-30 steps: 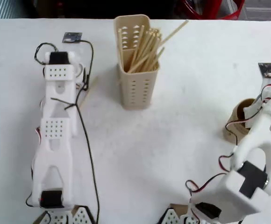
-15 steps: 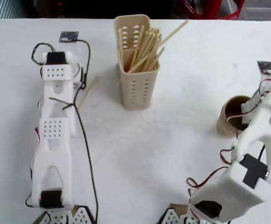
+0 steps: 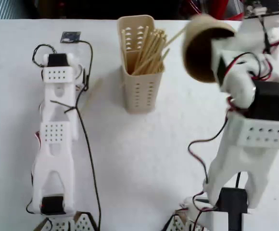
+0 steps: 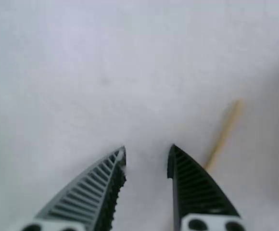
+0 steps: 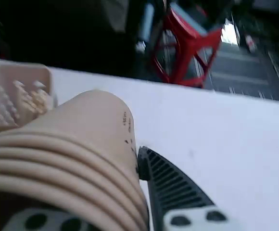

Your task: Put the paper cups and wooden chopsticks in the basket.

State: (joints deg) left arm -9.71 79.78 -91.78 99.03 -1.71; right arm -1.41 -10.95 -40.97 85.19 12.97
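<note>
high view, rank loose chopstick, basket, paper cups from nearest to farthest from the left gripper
1. loose chopstick, right beside the left gripper
2. basket, in the middle
3. paper cups, in the air, far right

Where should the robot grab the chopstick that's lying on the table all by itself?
Probably the middle of the chopstick, coming straight down with the left gripper and pinching across its thin width. It lies flat on the table, so nothing can slip underneath, and a middle grip should keep it level.
</note>
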